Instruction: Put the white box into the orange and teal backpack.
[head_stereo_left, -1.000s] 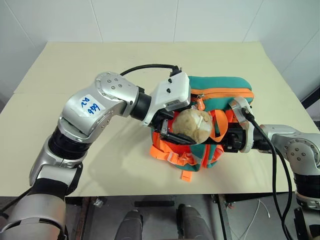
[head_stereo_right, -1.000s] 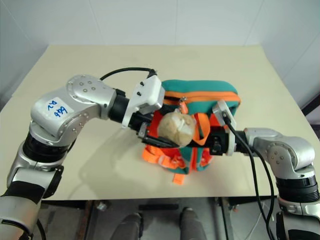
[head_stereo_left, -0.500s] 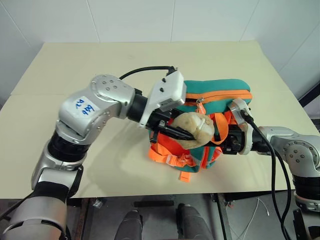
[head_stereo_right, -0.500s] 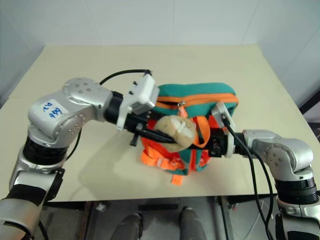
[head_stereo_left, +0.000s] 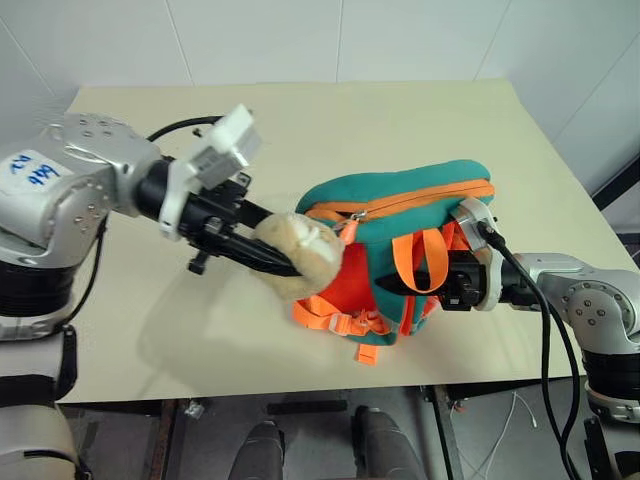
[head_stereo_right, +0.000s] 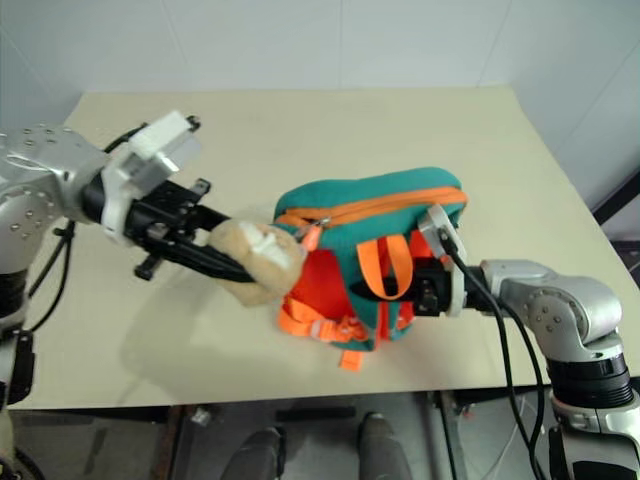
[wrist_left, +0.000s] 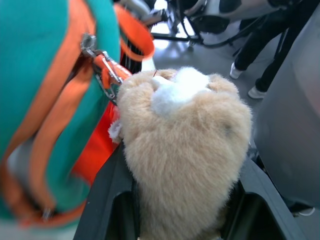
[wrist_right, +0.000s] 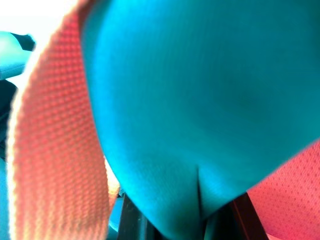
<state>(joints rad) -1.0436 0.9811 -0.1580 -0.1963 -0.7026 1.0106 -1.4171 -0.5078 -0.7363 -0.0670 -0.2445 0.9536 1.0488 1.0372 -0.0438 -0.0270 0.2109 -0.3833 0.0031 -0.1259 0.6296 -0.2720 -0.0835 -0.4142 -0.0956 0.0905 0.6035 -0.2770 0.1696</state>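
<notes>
Backpack (head_stereo_left: 400, 250) stands upright, long axis running left to right.

Beige table (head_stereo_left: 420, 120) against white panelled wall (head_stereo_left: 400, 40); grey floor (head_stereo_left: 300, 440) below.

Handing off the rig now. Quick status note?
Left gripper: jaws shut on the tan plush animal charm clipped at the zipper, held out to the backpack's left.
Right gripper: jaws pinching teal fabric on the right side of the small orange and teal fabric backpack.
Backpack sits near the front edge of the beige table; its orange zipper looks partly open.
Left: finish zipping it closed; I can't locate the box.
</notes>
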